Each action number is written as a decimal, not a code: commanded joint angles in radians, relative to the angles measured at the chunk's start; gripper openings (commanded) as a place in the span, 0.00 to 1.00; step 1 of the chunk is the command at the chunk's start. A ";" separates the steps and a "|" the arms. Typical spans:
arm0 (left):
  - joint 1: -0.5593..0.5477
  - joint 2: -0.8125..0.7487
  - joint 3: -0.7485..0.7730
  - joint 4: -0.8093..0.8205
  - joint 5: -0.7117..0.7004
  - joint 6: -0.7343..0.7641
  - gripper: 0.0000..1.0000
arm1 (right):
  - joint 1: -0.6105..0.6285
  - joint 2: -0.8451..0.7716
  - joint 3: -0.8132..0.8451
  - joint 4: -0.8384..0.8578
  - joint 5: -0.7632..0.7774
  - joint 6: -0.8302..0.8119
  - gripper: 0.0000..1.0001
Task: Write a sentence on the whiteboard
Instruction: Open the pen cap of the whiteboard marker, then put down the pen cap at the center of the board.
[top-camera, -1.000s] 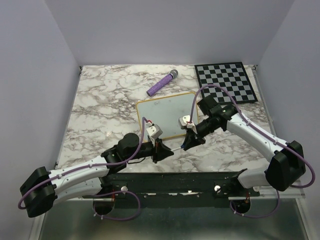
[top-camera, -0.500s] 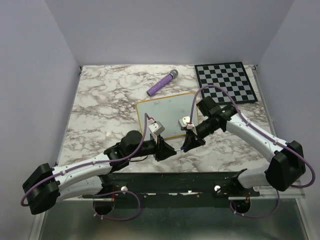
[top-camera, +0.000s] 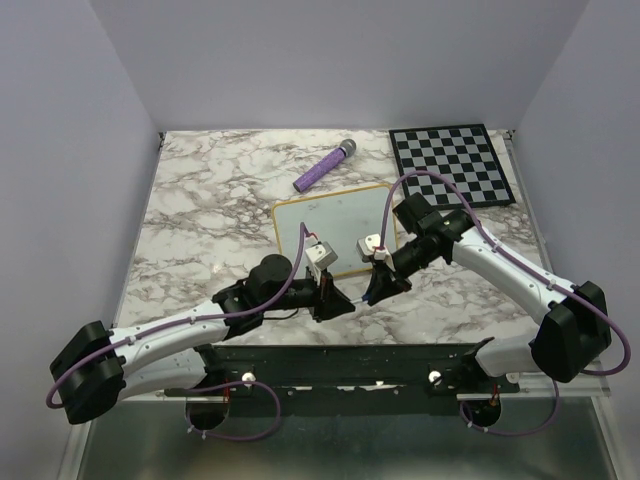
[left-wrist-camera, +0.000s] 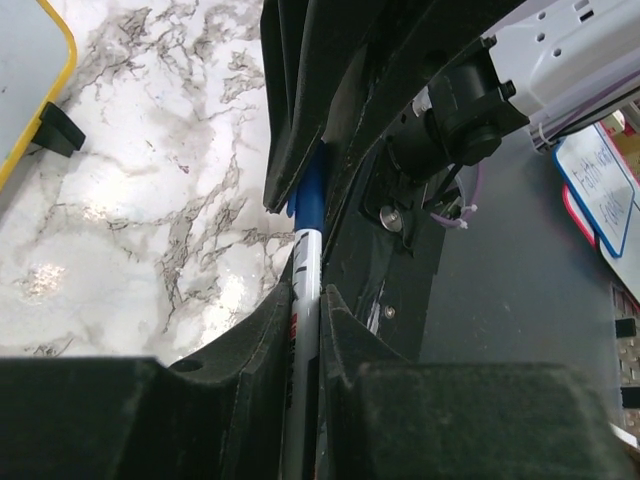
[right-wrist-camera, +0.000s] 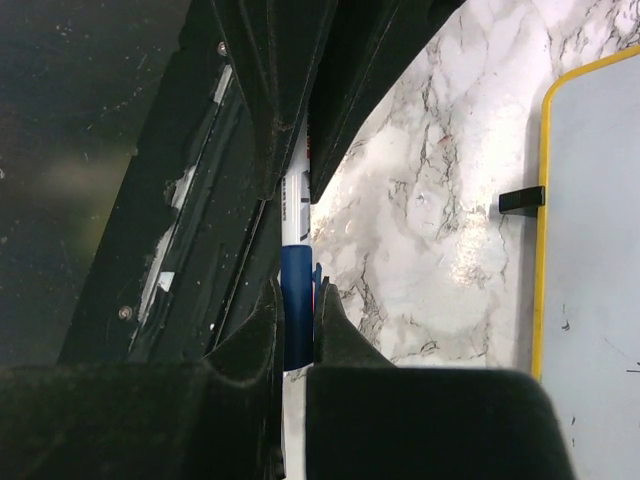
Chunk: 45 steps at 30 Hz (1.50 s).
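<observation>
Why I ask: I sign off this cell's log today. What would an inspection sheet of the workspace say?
Surface: marble table, no spills seen.
Job's things: whiteboard flat at centre, no readable writing on it; marker held just off its near edge.
Clutter: purple cylinder behind the whiteboard; checkered board at far right.
Pincers: left pincer shut on the marker's white barrel; right pincer shut on its blue cap.
Cables: purple cables loop along both arms; no snag seen.
Surroundings: plain walls on three sides.

purple cylinder (top-camera: 325, 167) lying on marble table (top-camera: 200, 220); checkered board (top-camera: 452, 163) far right corner.
</observation>
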 joint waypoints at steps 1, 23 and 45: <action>0.005 0.023 0.029 -0.024 0.049 0.018 0.22 | 0.008 -0.013 0.023 -0.021 -0.035 -0.022 0.01; 0.003 -0.113 0.075 -0.345 -0.039 0.004 0.00 | -0.157 -0.018 0.006 -0.057 0.054 -0.140 0.01; 0.005 -0.537 -0.105 -0.454 -0.697 -0.180 0.00 | -0.483 0.172 -0.129 0.464 0.710 0.486 0.10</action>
